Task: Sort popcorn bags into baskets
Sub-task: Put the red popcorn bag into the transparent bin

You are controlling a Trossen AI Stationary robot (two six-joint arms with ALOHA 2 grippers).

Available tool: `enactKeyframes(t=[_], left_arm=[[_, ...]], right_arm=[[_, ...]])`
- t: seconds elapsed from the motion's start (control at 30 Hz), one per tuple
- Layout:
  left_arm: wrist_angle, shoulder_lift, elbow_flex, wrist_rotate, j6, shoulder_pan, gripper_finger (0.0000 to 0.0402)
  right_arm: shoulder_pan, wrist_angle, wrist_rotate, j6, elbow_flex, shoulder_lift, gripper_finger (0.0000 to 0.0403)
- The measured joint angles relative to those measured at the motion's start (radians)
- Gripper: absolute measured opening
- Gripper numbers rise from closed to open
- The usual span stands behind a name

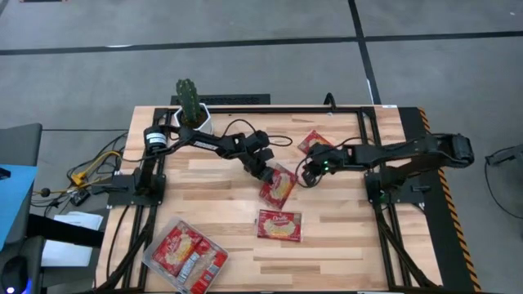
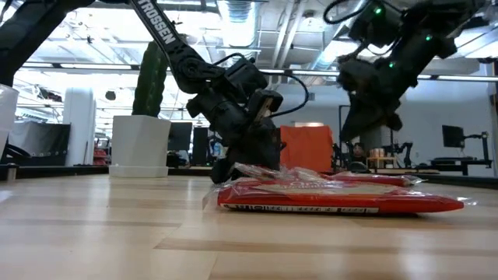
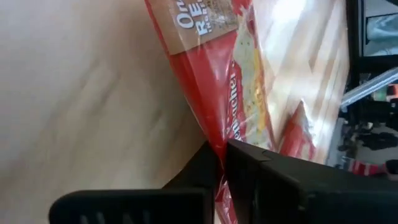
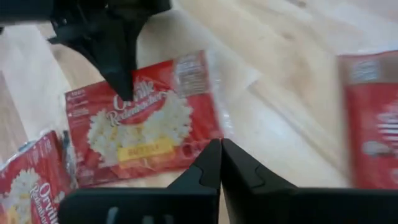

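One red popcorn bag [image 1: 279, 186] lies mid-table; it also shows in the left wrist view [image 3: 217, 93] and the right wrist view [image 4: 140, 124]. My left gripper [image 1: 263, 171] is down at this bag's left edge and shut on it. My right gripper [image 1: 306, 174] is shut and hovers just to the right of the same bag, with its fingertips [image 4: 221, 149] over the bag's edge. A second bag [image 1: 279, 224] lies flat nearer the near edge, and a third [image 1: 315, 143] farther back. The clear basket [image 1: 149, 260] at the near left holds several bags. My left gripper pinches the bag's left edge [image 3: 214, 134] between its two fingers, red wrapper and clear film together. The fingers slant down from the table's far left. The rest of the bag lies on the table.
A white cactus pot [image 1: 192, 110] stands at the far left, by the left arm's base. A black frame runs along the table's far and right sides [image 1: 368, 114]. Bare wood shows between the basket and the near bag.
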Motion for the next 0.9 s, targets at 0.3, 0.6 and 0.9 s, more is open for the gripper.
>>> enactKeyframes(t=[0.3, 0.6, 0.9], left_arm=[[-0.407, -0.307, 0.018, -0.01, 0.082, -0.014, 0.0003], [-0.793, -0.718, -0.046, -0.275, -0.061, -0.283, 0.0003], [-0.885, -1.068, -0.272, -0.591, -0.654, -0.73, 0.0003]], right_arm=[[-0.005, -0.2, 0.092, -0.036, 0.0, -0.203, 0.0016], [-0.002, -0.282, 0.126, -0.043, 0.0, -0.242, 0.0032], [-0.003, -0.282, 0.122, -0.047, 0.0, -0.221, 0.0019]])
